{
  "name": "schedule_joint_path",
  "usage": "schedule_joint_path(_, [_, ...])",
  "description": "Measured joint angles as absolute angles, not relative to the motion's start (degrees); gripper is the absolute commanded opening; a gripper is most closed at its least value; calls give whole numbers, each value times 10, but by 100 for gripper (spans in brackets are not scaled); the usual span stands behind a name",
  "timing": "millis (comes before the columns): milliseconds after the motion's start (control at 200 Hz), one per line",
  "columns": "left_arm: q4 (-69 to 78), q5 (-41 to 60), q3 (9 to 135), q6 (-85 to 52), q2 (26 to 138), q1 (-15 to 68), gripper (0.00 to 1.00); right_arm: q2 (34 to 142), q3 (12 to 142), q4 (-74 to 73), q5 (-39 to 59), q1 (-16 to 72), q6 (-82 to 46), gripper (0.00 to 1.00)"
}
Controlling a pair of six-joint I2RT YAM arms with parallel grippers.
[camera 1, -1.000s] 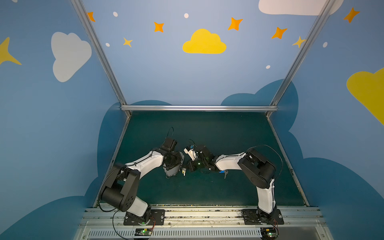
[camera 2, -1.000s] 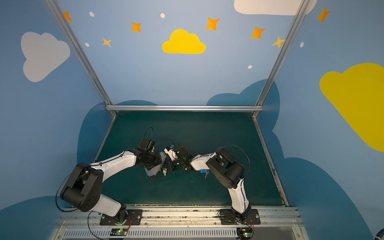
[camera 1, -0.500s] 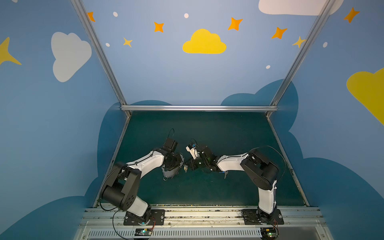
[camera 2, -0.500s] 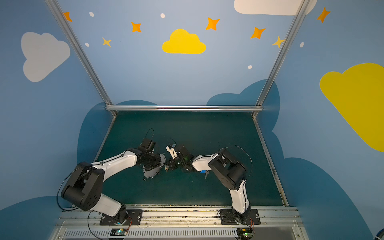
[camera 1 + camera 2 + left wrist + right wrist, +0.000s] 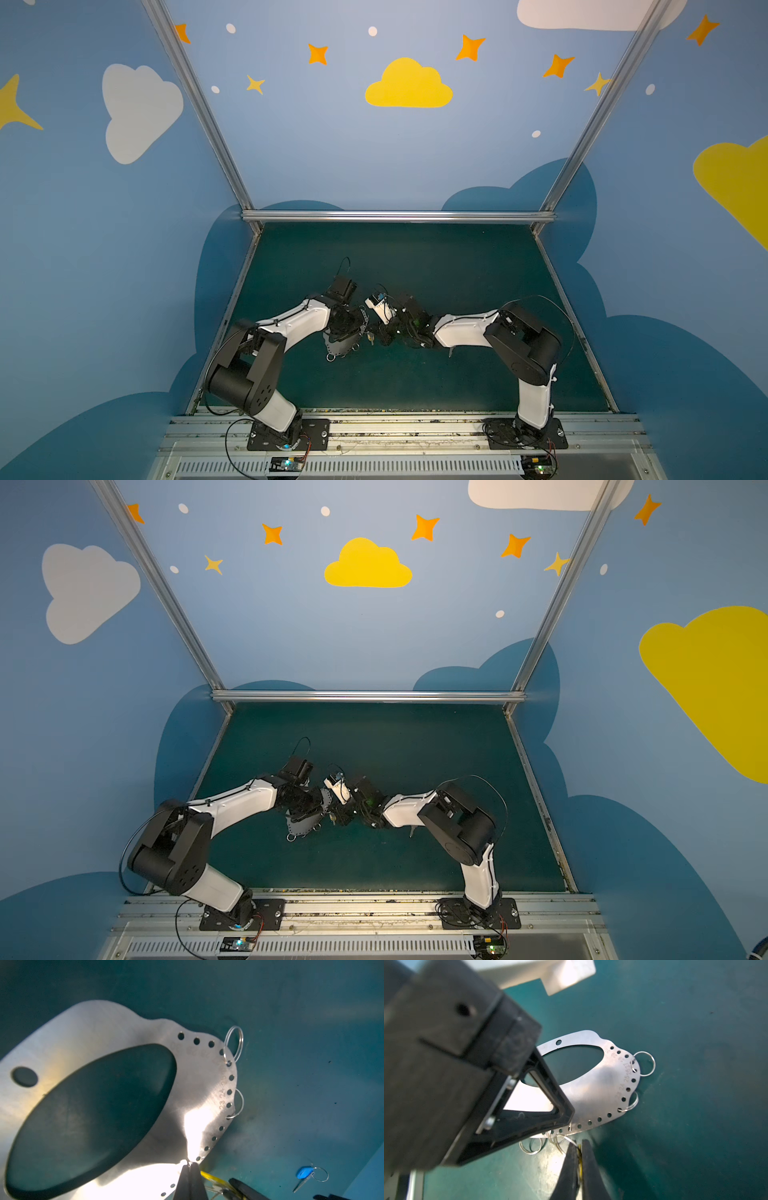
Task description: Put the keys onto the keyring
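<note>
Left gripper (image 5: 190,1167) is pinched shut on the rim of the keyring (image 5: 124,1028), the holed grey plate that sits near the middle of the bench (image 5: 415,266), a little toward its front edge. The right gripper (image 5: 579,1147) is closed as well. It has the yellow-tagged key (image 5: 579,1154) squeezed between its fingers, brought right up to the same stretch of rim, just beside a cluster of split rings (image 5: 530,1146) hanging there.

I judge the task to be in its first half. The yellow-tagged key is at the rings, but no view shows it threaded on. The blue-tagged key (image 5: 304,1174) lies loose on the bench, well apart from the plate on the side of the right edge, carrying a small ring of its own.

Only the left wrist view shows that blue-tagged key clearly. The right wrist view leaves it out, but it alone shows the clustered rings next to the left gripper's tip. Both top views show the two arms meeting at the plate, too small there to read the keys
</note>
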State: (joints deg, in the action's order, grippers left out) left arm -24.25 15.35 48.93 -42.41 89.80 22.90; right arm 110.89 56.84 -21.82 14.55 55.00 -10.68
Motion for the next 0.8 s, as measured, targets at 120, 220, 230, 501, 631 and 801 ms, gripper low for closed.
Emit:
schedule_joint_path(120, [-243,153,490,-424,898,229,4,1109,571,-218,145,556,-98,0])
schedule_joint_path(220, [-246,152,490,-424,898,229,4,1110,572,-218,146,558,-95,0])
schedule_joint_path(230, [-246,152,490,-424,898,229,4,1110,572,-218,146,558,-95,0])
schedule_joint_path(501, [-246,151,490,-424,898,229,4,1109,570,-219,146,558,-107,0])
schedule_joint_path(631, [-246,151,490,-424,896,228,4,1091,562,-185,156,558,-122,0])
schedule_joint_path(801, [-246,152,490,-424,894,225,4,1056,543,-115,182,557,-133,0])
